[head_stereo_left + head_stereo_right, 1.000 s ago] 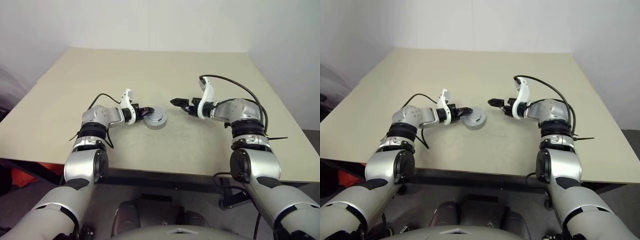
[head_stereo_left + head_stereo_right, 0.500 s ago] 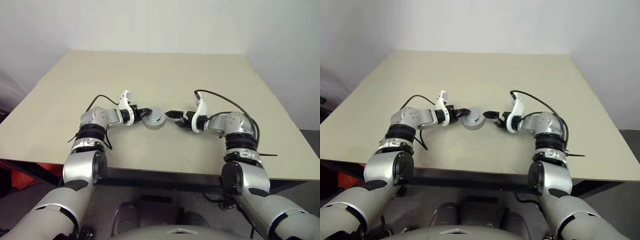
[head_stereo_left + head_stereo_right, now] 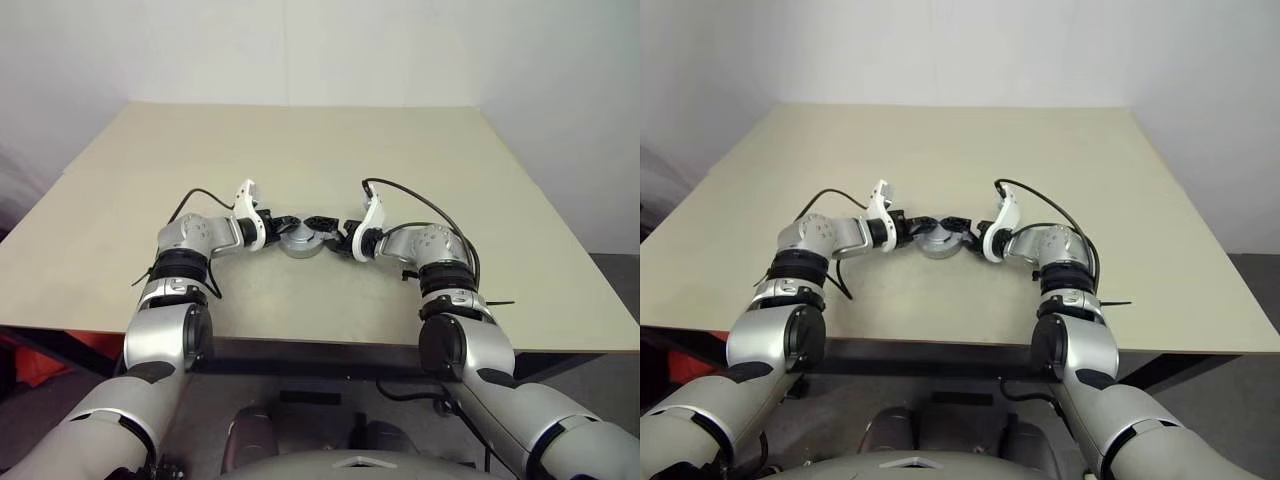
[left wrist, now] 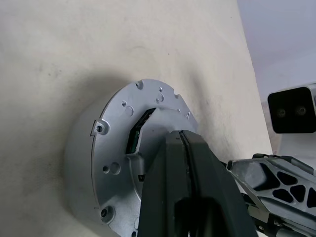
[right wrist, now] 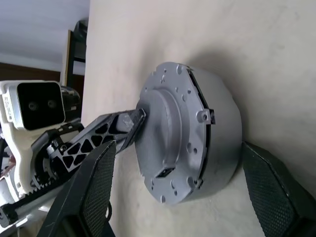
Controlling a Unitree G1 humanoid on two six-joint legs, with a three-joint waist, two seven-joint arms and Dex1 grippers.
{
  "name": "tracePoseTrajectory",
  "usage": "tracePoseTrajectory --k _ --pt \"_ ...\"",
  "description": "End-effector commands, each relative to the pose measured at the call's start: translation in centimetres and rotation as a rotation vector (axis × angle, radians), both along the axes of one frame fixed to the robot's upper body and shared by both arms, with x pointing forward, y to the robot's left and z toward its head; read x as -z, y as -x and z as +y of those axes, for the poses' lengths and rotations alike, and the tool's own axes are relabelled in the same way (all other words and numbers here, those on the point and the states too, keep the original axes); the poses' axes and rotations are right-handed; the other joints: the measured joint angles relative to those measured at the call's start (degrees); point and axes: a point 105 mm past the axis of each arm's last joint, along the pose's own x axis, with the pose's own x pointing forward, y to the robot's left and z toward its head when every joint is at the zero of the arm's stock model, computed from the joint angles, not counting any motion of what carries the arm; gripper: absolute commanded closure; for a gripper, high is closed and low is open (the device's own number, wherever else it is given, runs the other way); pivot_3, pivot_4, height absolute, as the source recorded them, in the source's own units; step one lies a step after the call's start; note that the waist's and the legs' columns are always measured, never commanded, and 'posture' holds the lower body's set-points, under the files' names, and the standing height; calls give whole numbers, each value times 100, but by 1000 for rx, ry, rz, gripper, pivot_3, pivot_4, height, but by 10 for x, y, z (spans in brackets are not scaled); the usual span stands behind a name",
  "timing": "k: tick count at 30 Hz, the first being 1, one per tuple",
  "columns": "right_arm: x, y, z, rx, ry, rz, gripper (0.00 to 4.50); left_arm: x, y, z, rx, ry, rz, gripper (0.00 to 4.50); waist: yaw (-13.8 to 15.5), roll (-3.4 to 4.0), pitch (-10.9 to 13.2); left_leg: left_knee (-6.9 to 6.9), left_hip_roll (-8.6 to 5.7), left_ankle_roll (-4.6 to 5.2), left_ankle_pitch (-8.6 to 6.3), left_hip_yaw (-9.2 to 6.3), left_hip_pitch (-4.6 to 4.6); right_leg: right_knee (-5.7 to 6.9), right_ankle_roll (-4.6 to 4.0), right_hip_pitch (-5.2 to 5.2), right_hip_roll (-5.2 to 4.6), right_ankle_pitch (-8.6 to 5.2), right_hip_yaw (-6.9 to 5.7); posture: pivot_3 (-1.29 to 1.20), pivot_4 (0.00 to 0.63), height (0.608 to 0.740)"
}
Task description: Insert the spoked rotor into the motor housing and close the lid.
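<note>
Silvery and closed, the motor housing (image 3: 301,240) sits mid-table with the lid (image 5: 170,133) already on; at its left our left gripper (image 3: 283,224) presses clenched fingertips on it; our right gripper (image 3: 322,225) has swung in, jaws spread round it, so we judge seating nearly done.

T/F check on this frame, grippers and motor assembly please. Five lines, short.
1. The left gripper is shut, its tip against the lid. True.
2. The right gripper is shut on the lid. False: its fingers stand wide open on either side of the motor housing.
3. The lid sits on the motor housing. True.
4. The housing is lifted off the table. False: it rests on it.
5. The two grippers come at the housing from the same side. False: from opposite sides.
</note>
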Motion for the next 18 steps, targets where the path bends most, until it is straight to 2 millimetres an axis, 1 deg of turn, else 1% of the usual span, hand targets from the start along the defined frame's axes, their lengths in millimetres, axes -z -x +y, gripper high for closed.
tracePoseTrajectory --k 1,4,8,13,18 --pt "-11 3 29 -55 -75 2 28 1 0 6 -12 -29 2 4500 -49 0 0 0 2 0 0 -1 0 1 0 0 2 0 0 0 0 740" --pt "-15 1 34 -49 -102 -1 28 1 0 7 -14 -30 2 4500 -113 0 0 0 3 -2 1 -1 -1 1 0 -1 3 0 0 0 0 740" --pt "-24 -1 42 -47 -147 -4 28 2 0 8 -17 -32 3 4500 -128 0 1 -1 10 -2 1 1 -3 0 -1 -7 9 0 1 0 0 740" --pt "-46 -5 56 -52 -228 -23 28 2 0 8 -18 -35 2 4500 -125 2 2 -2 18 -2 2 3 -22 1 -2 -28 15 0 0 0 0 740" --pt "-53 -6 59 -52 -246 -33 28 1 0 8 -21 -36 1 4500 -100 1 2 -1 10 1 0 -1 -46 -4 18 -39 12 12 -1 0 0 740"
